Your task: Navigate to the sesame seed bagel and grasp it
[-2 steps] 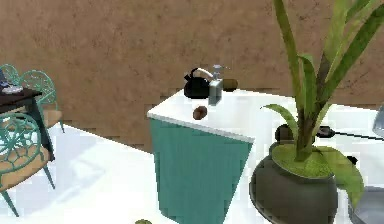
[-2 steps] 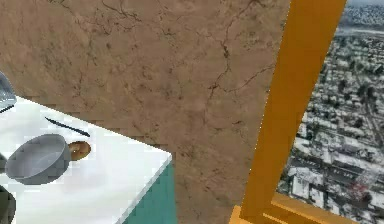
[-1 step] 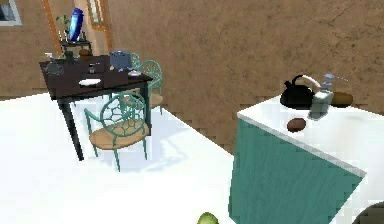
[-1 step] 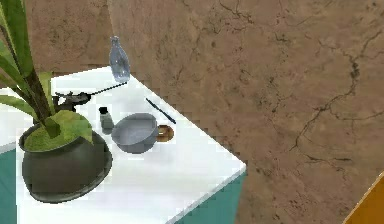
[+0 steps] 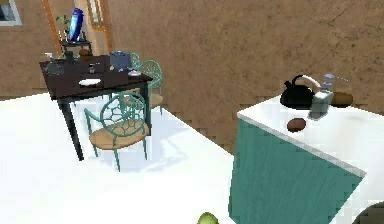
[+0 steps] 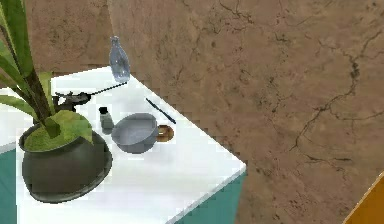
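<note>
1. Potted plant (image 6: 60, 170), in a dark round pot, fronts the arm side view on a white-topped table (image 6: 195, 175) with teal sides.
2. Behind it stand a small shaker (image 6: 105, 121), a grey bowl (image 6: 135, 132) and a clear glass bottle (image 6: 119, 60). Just beside the bowl, partly hidden by its rim, lies a small tan ring, most likely the sesame seed bagel (image 6: 165, 132).
3. Ahead, the forward view takes in a second teal table (image 5: 350, 128) bearing a black kettle (image 5: 297, 94) and a dark brown round thing (image 5: 297, 125), too small to name. A dark dining table (image 5: 70, 90) with green chairs (image 5: 120, 122) stands farther off.
4. By this reading the drive looks largely done, as the bagel lies on the reaching side, near mid-table. A small shuffle to line up may be left.
5. Reaching out and grasping are not yet done, and the bagel rests flat on the table. Nothing here tells the tool's state.
</note>
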